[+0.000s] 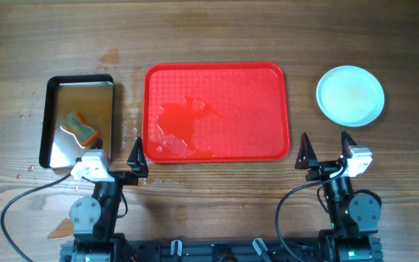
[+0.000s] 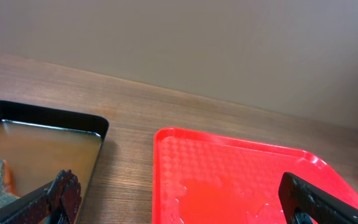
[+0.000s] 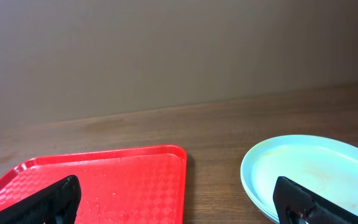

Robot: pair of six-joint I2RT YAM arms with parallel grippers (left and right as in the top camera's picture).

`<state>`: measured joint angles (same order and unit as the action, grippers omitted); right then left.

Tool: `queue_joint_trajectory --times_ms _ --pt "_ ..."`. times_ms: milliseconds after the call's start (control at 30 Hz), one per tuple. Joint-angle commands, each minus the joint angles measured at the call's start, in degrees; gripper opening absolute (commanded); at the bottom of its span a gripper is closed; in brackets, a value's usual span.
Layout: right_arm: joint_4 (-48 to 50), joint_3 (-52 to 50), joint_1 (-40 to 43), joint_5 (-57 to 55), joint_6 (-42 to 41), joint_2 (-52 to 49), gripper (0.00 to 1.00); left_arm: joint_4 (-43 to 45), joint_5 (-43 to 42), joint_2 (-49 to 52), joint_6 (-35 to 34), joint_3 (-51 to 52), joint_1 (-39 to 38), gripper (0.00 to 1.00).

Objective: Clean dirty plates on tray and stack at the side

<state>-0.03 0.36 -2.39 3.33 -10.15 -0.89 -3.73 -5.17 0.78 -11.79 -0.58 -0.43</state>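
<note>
Pale blue-white plates [image 1: 350, 95] sit stacked on the wood table to the right of the red tray [image 1: 249, 87], apart from it. Layered rims show in the right wrist view, and the top face has a faint tan tinge. Tray's textured surface carries a wet film pooled toward its near left part. Right gripper [image 1: 326, 151] hovers near the stack on the robot's side, fingers spread wide, gripping nothing. Left gripper [image 1: 115, 160] is likewise splayed, off the tray's near left corner, beside the black pan [image 1: 49, 109].
</note>
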Motion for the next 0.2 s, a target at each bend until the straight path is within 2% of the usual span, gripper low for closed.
queue_joint_trajectory --times_ms 0,167 --pt "0.15 -0.07 0.39 -0.81 0.98 0.61 1.0 -0.39 0.74 -0.5 1.09 0.26 -0.07 1.0" --pt "0.15 -0.07 0.39 -0.81 0.98 0.61 1.0 -0.39 0.74 -0.5 1.09 0.26 -0.07 1.0"
